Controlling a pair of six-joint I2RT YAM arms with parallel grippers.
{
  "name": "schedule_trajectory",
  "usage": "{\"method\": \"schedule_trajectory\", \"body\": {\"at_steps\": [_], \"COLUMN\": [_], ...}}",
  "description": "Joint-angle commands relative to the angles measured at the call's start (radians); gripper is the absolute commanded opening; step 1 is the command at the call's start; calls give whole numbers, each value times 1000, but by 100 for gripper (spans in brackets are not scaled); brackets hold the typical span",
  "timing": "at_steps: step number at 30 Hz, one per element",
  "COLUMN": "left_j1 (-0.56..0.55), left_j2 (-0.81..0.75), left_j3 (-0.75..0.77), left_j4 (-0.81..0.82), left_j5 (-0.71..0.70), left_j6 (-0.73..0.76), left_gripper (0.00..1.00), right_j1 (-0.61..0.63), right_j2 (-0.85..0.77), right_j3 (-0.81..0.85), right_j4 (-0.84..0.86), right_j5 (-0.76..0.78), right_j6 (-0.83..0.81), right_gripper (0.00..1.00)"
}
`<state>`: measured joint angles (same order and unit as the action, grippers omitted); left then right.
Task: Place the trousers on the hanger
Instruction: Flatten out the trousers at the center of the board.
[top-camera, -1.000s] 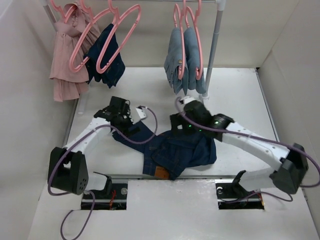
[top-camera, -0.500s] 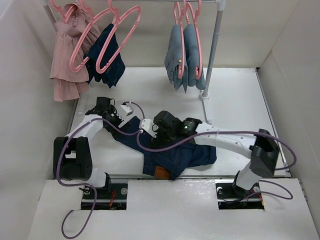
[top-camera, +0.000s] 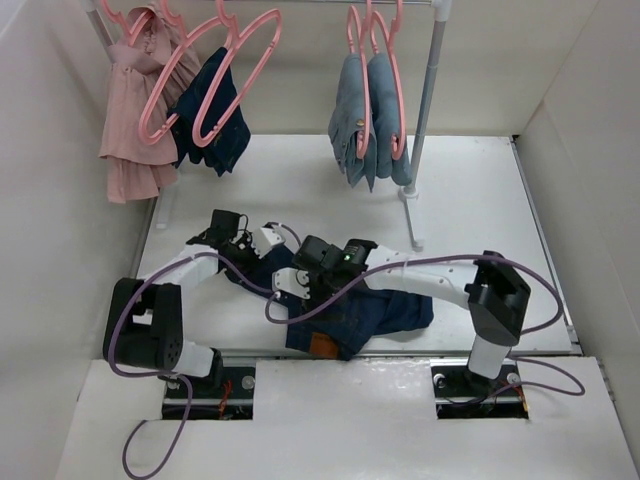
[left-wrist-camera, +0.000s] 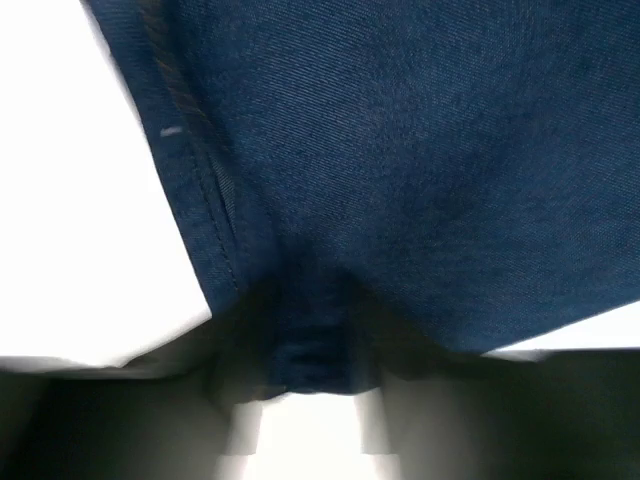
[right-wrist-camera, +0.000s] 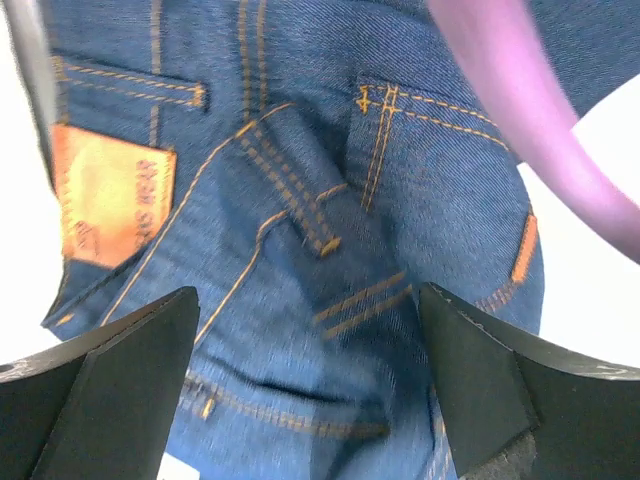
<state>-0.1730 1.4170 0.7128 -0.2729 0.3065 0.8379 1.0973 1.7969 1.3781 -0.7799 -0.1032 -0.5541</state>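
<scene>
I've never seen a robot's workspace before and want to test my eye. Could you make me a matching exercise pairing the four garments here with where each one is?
Things:
1. dark navy denim trousers with a tan leather patch
2. light-blue denim jeans
3. pale pink fabric garment
4. smaller dark navy garment

Places:
A. hanging, farthest left
B. lying on the white table
C. hanging, farthest right
D. hanging, second from left

Pairs: 1-B, 2-C, 3-A, 4-D

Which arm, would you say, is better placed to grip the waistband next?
Right: the right gripper, open, hovers by the tan patch; the left gripper pinches the trousers at a leg.
</scene>
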Motion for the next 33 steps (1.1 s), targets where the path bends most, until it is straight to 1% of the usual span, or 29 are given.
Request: {"method": "schedule_trajectory", "body": {"at_steps": [1,2,3,4,6,7,8,9,10,11,13,14,17,18,19,20,21,22,23,24,25,26,27,28,29,30,31,32,33], "left_j1": [-5,-5,-5,-5,-5,-5,10,30,46,59,104,121,185,216,230,240,250,262,262,274,274,274,274,274,262,245,221,193,129], "left_j2": [-21,-21,-21,-21,-32,-32,-45,-62,-72,-81,-95,-108,-119,-130,-130,-139,-139,-139,-139,-139,-148,-148,-148,-148,-148,-139,-139,-116,-107], "left_j3": [-45,-46,-46,-46,-46,-46,-46,-46,-46,-46,-46,-46,-46,-36,-20,-9,11,20,31,51,51,66,80,94,105,105,117,117,117], "left_j4": [26,37,63,63,63,63,63,63,63,63,63,87,127,127,127,127,127,127,127,117,116,98,49,8,-35,-70,-112,-112,-112], "left_j5": [9,-13,-27,-27,-49,-49,-58,-67,-85,-98,-151,-174,-274,-302,-302,-317,-328,-339,-351,-351,-351,-351,-325,-293,-256,-207,-198,-198,-198], "left_j6": [13,-5,-26,-36,-49,-49,-49,-60,-60,-60,-60,-60,-60,-60,-60,-47,-46,-34,-34,-22,-22,-7,24,48,70,87,75,57,29], "left_gripper": [24,5,0,0,0,0,0,0,0,0,0,0,0,0,0,0,0,0,0,0,0,0,0,0,0,0,3,14,26], "right_j1": [32,32,45,45,46,46,46,46,46,46,46,46,23,1,-29,-69,-171,-230,-294,-433,-509,-584,-723,-787,-847,-896,-984,-1019,-1046], "right_j2": [-42,-24,-1,25,93,113,143,153,153,153,144,127,72,26,-6,-49,-104,-252,-340,-432,-614,-699,-849,-850,-964,-1008,-1042,-1091,-1113], "right_j3": [39,39,39,30,10,10,10,24,36,62,87,140,269,353,380,380,308,229,131,-81,-181,-265,-384,-425,-454,-476,-505,-519,-533], "right_j4": [-39,-39,-39,-39,7,7,7,7,7,-4,11,11,11,11,24,45,85,223,311,396,516,539,504,504,407,345,280,192,162], "right_j5": [-16,6,58,83,123,123,123,123,132,132,154,154,168,157,157,63,13,-21,-79,-79,-79,-69,1,41,81,153,181,194,194], "right_j6": [-27,-27,-18,-18,-9,-20,-20,-20,6,17,77,103,294,453,533,601,676,847,934,1024,1110,1245,1302,1345,1405,1433,1457,1486,1500], "right_gripper": [95,95,93,86,78,69,41,29,20,0,0,0,0,0,0,0,0,0,0,0,0,0,0,0,0,0,0,0,0]}}
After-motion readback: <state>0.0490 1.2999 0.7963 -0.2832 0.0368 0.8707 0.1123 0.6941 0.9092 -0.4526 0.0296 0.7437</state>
